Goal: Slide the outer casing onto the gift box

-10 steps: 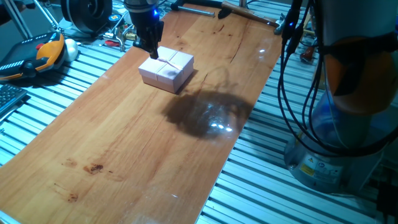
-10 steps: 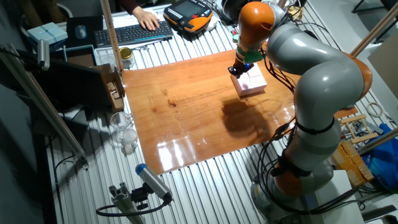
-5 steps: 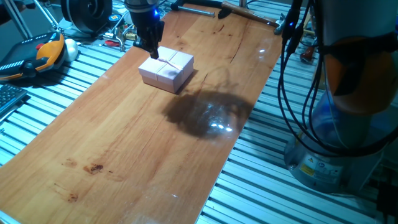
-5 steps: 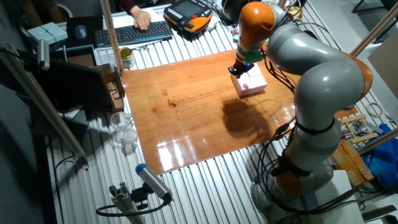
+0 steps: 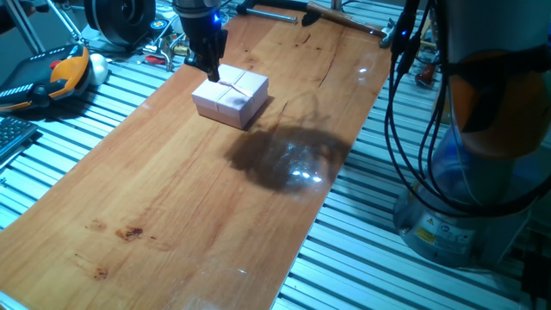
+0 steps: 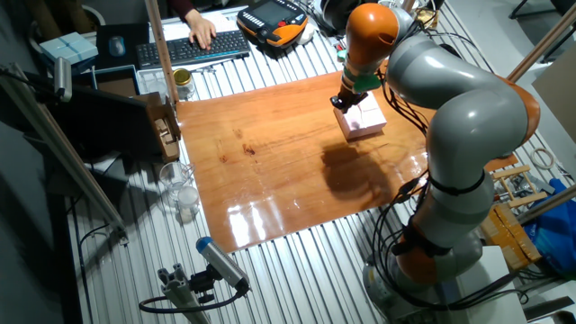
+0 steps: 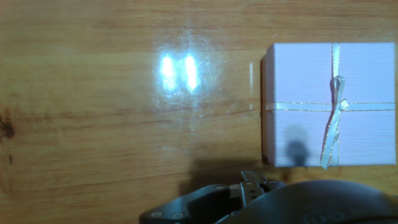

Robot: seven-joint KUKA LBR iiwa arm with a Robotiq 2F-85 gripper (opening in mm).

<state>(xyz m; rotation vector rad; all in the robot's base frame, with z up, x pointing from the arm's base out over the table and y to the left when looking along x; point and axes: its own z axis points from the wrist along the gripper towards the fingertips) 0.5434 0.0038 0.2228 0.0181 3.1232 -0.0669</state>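
Outer casing sits at 12 o'clock on the desk, apparently already over the gift box; no tray visible. Hand hovers at its far edge; fingers are fully shut. Judged: seating step. Next: confirm flush, retreat.

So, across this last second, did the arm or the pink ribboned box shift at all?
Nothing visibly changed on the table. The end effector stays at the far left edge of the outer casing, and the casing lies in the same spot on the wooden table. Only the person's hand at the keyboard in the background shifted slightly. The gift box tray cannot be seen.
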